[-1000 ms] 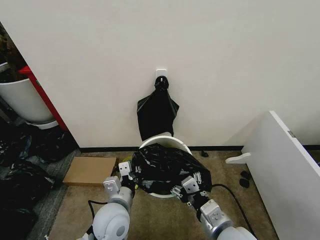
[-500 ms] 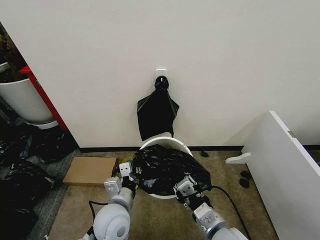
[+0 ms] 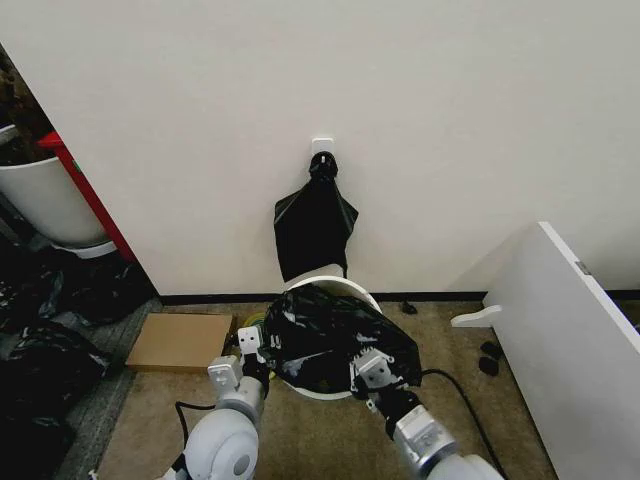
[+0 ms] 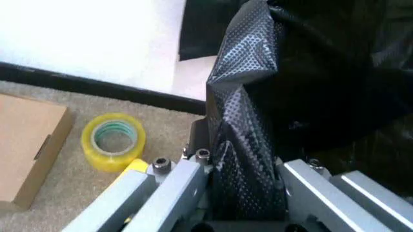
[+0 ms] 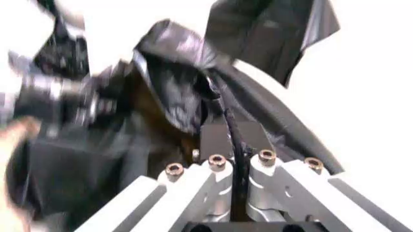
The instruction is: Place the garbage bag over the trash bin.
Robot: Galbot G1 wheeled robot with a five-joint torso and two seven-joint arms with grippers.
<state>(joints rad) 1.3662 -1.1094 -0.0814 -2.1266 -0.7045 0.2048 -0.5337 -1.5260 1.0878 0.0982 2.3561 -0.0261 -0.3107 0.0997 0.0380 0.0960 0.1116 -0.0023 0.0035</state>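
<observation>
Garbage bag (image 3: 335, 335), black and glossy, lies draped across the top of the trash bin (image 3: 345, 285), hiding nearly all of the white bucket; only an arc of rolled rim shows at the 12 o'clock side and a sliver of wall at the 6 o'clock edge. Bin and bag stand on the tan carpet (image 3: 300, 430) just in front of the white wall (image 3: 300, 90).

The left pincer (image 3: 255, 345) sits at the bag's 9 o'clock edge; from its wrist camera the two grey jaws are closed on a thick, dimpled fold of the bag (image 4: 248, 159). The right pincer (image 3: 372, 368) is at about 5 o'clock on the bag, and its wrist view shows the jaws nearly together with a thin pleat of black film (image 5: 235, 145) pinched between them. That view is smeared on one side, so what lies there is hard to make out.

Above the bin a black bag (image 3: 315, 225) hangs from a white hook (image 3: 322, 148) on the wall. A flat cardboard box (image 3: 180, 340) lies at 9 o'clock, and a roll of yellow tape (image 4: 113, 145) rests on the carpet between box and bin. A white board (image 3: 570, 330) leans in at 3 o'clock, cut off by the edge. At the far 9 o'clock side a larger white tub (image 3: 45, 200) and dark bags (image 3: 40, 350) are partly cut off. No writing can be read anywhere.
</observation>
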